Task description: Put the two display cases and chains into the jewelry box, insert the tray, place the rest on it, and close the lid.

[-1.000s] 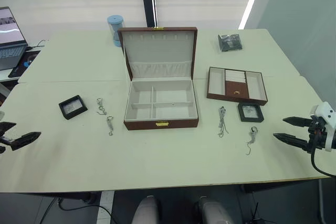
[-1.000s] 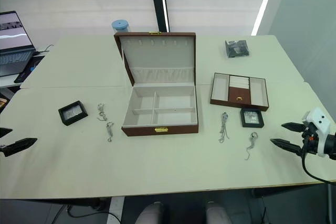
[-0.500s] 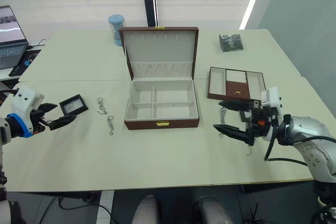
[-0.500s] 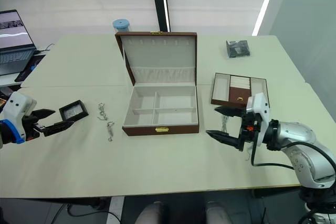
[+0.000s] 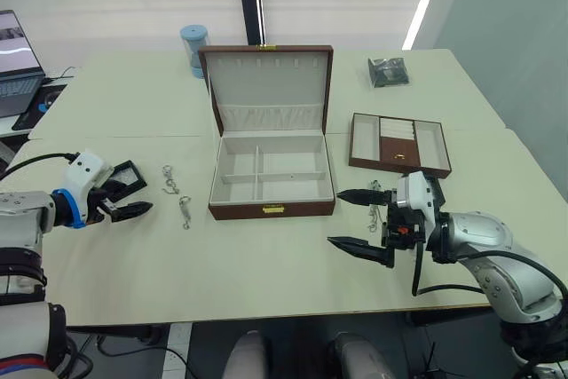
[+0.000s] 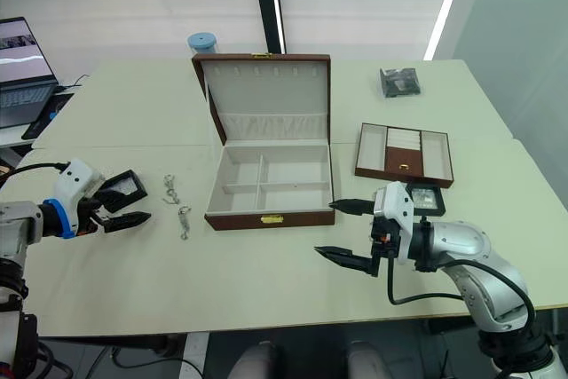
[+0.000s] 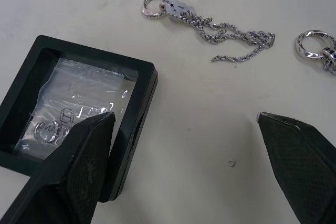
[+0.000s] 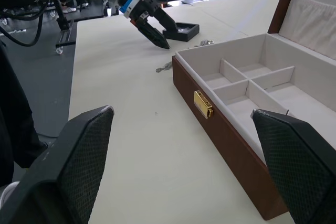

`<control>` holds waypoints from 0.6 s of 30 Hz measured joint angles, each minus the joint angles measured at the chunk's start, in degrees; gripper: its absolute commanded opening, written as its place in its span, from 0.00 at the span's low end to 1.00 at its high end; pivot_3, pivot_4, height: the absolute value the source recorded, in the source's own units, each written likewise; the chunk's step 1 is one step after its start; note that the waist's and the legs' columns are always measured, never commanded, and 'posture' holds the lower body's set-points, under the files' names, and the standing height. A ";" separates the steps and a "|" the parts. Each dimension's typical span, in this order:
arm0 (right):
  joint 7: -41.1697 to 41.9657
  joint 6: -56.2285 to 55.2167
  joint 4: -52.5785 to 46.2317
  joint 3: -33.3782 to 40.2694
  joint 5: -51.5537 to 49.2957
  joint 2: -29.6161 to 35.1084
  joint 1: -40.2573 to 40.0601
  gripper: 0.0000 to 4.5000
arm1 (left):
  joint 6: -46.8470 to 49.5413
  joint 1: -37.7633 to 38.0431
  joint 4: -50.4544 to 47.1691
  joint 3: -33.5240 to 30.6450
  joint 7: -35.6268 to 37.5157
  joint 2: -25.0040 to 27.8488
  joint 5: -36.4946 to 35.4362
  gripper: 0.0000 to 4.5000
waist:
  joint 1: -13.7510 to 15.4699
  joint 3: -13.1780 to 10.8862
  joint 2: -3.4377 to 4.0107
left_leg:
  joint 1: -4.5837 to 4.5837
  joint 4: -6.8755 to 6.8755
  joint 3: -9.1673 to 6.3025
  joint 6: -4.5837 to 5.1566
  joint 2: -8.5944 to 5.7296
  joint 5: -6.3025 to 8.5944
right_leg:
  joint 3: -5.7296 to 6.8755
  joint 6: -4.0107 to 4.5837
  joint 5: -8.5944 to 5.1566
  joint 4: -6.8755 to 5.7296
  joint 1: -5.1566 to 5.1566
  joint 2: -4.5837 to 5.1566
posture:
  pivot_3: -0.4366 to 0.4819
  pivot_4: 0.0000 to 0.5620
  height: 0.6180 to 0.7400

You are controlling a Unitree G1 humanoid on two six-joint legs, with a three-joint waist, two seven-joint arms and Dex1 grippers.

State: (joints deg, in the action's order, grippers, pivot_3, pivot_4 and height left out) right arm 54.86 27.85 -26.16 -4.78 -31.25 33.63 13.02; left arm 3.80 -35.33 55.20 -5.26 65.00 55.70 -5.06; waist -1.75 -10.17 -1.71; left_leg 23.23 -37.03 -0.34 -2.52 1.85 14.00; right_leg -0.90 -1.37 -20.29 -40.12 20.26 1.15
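Jewelry box [image 5: 272, 185] sits mid-worktop [image 5: 266, 264], lid [image 5: 269, 86] up, cream compartments empty. Tray [image 5: 399, 144] lies to its right, apart from it. Left tool [image 7: 194, 166] spread wide, low over the worktop at the left display case [image 7: 73, 114]; one finger [image 7: 79, 161] overlaps the case's edge, the other is over bare worktop. Touching or not, cannot tell. Two short chains [image 5: 177, 193] lie between that case and the box; in the left wrist view one chain [image 7: 210, 24] is just beyond the case. Right tool [image 5: 355, 219] spread wide, near the box's front right corner, fingers pointing left. Second display case [image 6: 424, 198] is right behind it, below the tray. Dark packet [image 5: 388, 71] at far right of worktop, blue cup [image 5: 193, 46] behind the lid, laptop [image 5: 18, 64] far left.
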 measured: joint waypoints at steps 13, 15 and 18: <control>0.12 0.07 -0.03 -0.08 -0.04 0.02 0.53 1.00 | -0.71 -0.32 0.87 -0.32 -1.95 -0.63 0.18 0.41 | 0.07 0.01 -0.01 | 0.00 -0.02 -0.03 0.00 -0.02 0.00 | 0.01 0.00 0.00 0.00 -0.03 0.02 | 0.48 0.27 1.00; 0.18 0.07 -0.03 -0.08 -0.25 0.02 0.52 1.00 | -0.70 -0.32 0.85 -0.42 -1.94 -0.63 0.17 0.28 | 0.07 0.01 -0.01 | 0.00 -0.02 -0.03 0.00 -0.02 0.00 | 0.02 0.00 0.00 -0.01 -0.03 0.02 | 0.48 0.27 1.00; 0.27 0.06 -0.03 -0.22 -0.30 0.03 0.50 1.00 | -0.56 -0.29 0.81 -0.72 -1.97 -0.63 0.12 0.08 | 0.06 0.01 -0.01 | 0.00 -0.02 -0.03 0.00 -0.02 0.00 | 0.02 0.00 0.00 -0.01 -0.03 0.02 | 0.48 0.27 1.00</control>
State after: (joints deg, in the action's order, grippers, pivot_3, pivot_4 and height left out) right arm 55.13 27.91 -26.20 -5.00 -31.55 33.66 13.52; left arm 3.24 -35.62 56.01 -5.98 63.03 55.07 -4.95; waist -1.68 -10.16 -1.73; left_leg 23.23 -37.06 -0.37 -2.52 1.83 14.00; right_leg -0.88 -1.37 -20.29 -40.13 20.23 1.16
